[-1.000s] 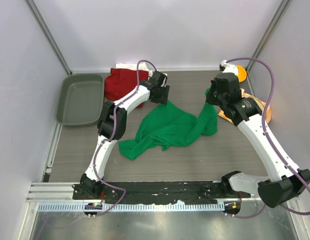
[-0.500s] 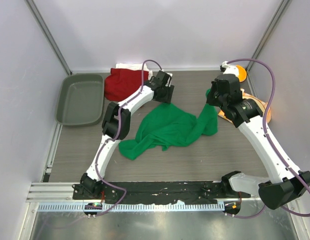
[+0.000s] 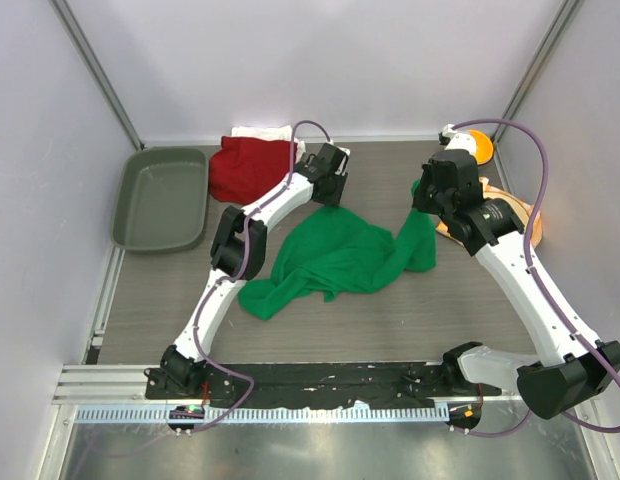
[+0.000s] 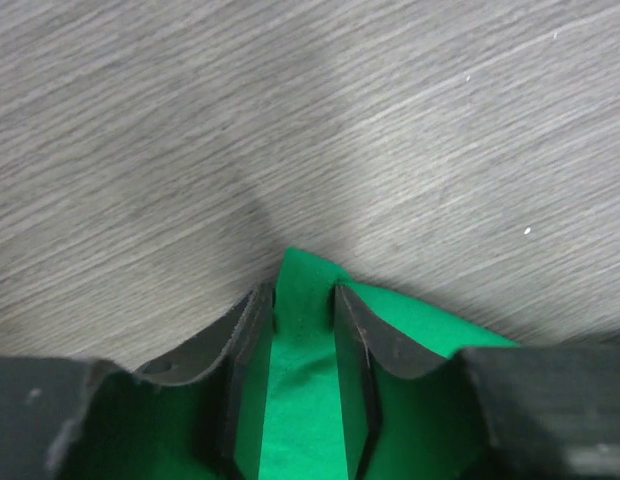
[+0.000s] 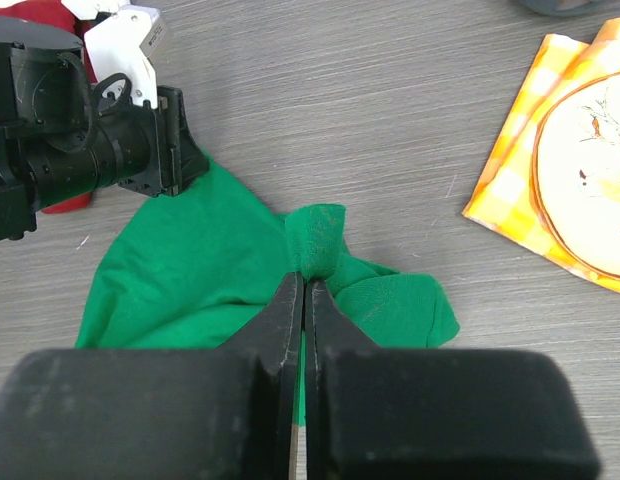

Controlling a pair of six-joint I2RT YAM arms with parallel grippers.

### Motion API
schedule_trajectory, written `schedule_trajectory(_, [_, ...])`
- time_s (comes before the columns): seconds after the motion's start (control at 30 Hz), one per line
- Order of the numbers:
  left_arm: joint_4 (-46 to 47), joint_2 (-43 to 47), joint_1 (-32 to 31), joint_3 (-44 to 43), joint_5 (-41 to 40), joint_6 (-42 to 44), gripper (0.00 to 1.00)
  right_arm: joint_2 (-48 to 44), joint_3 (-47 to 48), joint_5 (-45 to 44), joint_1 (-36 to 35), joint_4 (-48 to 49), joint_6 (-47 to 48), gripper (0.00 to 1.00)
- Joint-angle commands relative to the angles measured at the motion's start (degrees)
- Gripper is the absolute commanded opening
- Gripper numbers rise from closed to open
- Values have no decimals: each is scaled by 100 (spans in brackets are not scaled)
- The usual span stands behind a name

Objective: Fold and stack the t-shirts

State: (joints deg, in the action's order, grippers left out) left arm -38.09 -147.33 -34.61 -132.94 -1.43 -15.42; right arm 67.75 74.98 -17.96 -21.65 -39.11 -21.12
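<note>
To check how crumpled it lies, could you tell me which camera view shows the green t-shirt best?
The top external view: it shows nearly the whole green t-shirt, crumpled, one edge lifted. The right wrist view shows only part; the left wrist view just a corner.

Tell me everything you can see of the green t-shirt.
The green t-shirt is bright green soft cloth, crumpled and unfolded. It is spread across the middle of the wood-grain table, with a bunched tail trailing toward the near left. The right gripper is shut on a raised fold at its right side, and that part looks drawn upward. The left gripper sits at its far corner, jaws apart with the tip of the cloth between them.
</note>
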Motion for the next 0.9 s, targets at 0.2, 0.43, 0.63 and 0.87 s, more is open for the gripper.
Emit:
schedule_trajectory(0.2, [-146,-43,-19,883,-261,154,0,-148,104,-182,-15,159,3,1])
schedule_trajectory(0.43, [495,1956,-81,2342,-621,-365,0,-25,333,-305,-15,229,3,1])
schedule_trajectory(0.63, [943,3964,-98,3423,-858,-804,0,-121,754,-244,-24,633,300,1])
schedule_trajectory(0.87, [628,5888,-90,3145,-1104,-893,0,-69,1992,204,-24,1011,758,1])
